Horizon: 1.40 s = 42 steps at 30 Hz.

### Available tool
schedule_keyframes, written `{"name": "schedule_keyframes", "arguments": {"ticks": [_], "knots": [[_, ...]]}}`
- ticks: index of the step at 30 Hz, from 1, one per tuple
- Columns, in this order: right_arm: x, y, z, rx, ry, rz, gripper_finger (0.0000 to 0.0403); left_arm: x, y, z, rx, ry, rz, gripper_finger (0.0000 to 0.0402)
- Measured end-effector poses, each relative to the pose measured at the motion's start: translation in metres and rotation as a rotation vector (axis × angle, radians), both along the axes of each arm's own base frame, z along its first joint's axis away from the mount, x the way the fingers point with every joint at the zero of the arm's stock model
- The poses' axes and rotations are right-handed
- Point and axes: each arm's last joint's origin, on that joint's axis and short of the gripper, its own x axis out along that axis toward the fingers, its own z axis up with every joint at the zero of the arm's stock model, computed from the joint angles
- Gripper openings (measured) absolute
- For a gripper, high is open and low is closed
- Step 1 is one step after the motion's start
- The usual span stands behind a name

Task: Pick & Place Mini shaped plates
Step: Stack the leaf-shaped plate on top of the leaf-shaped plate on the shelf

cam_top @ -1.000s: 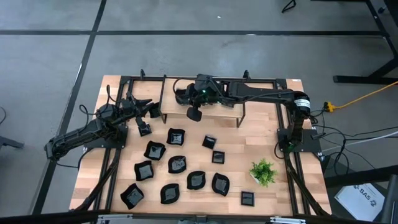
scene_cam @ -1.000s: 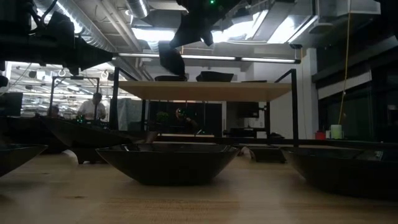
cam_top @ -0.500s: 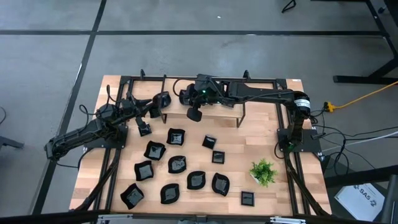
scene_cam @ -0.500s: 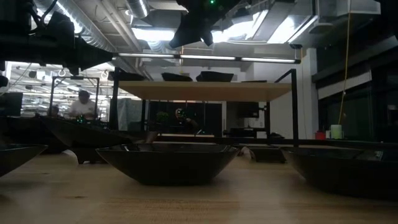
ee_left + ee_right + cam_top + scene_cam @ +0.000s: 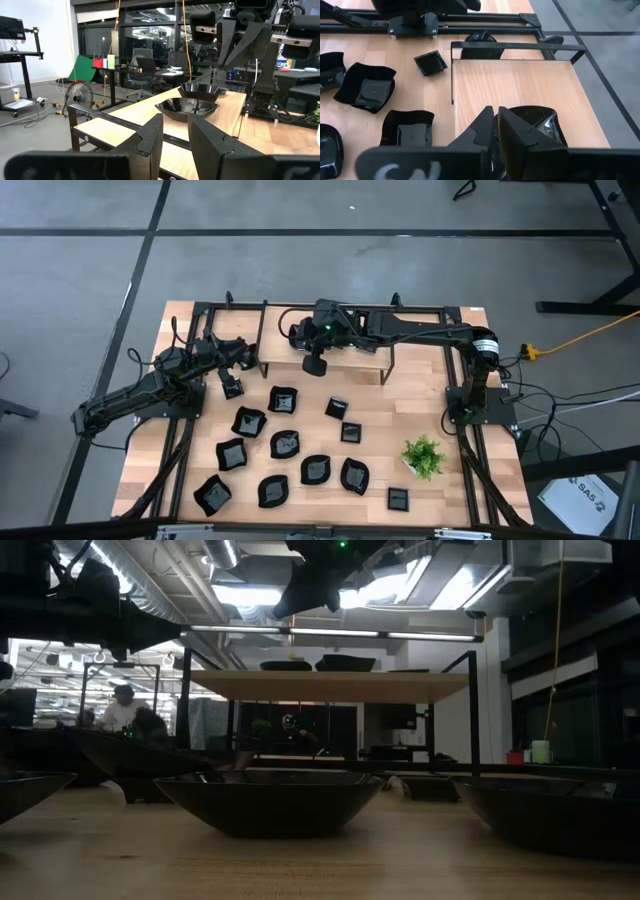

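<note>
We see the right gripper [image 5: 496, 131] nearly closed, empty, above the raised wooden shelf [image 5: 510, 85], partly hiding a glossy black dish [image 5: 535, 122]; left gripper [image 5: 175, 145] parted, empty.

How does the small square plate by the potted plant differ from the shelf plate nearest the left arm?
The square plate lies on the table top near the plant; the shelf plate sits on the raised wooden shelf, beside a second plate. The square plate has straight edges; the shelf plate is a rounder, shallow bowl. The square plate looks smaller. Both are glossy black and upright.
</note>
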Motion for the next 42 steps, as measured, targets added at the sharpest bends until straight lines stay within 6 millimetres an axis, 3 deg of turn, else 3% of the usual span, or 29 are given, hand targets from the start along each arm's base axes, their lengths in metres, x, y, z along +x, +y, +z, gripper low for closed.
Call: {"name": "schedule_keyframes", "arguments": {"ticks": [16, 21, 31, 42], "knots": [[-0.001, 0.002, -0.002, 0.034, 0.022, 0.052, 0.0029, 0.0, 0.0, 0.0, -0.001, 0.0, 0.001, 0.0086], [-0.001, 0.008, -0.004, 0.069, 0.041, 0.142, 0.0053, 0.0, 0.0, 0.0, 0.0, 0.0, 0.0, 0.0086], [-0.004, 0.066, -0.013, 0.056, 0.174, 0.328, 0.0106, 0.0, 0.0, 0.0, -0.001, 0.0, 0.0, 0.0086], [-0.02, 0.128, -0.03, 0.017, 0.353, 0.39, 0.01, 0.0, 0.0, 0.0, 0.0, 0.0, 0.001, 0.0086]]}}
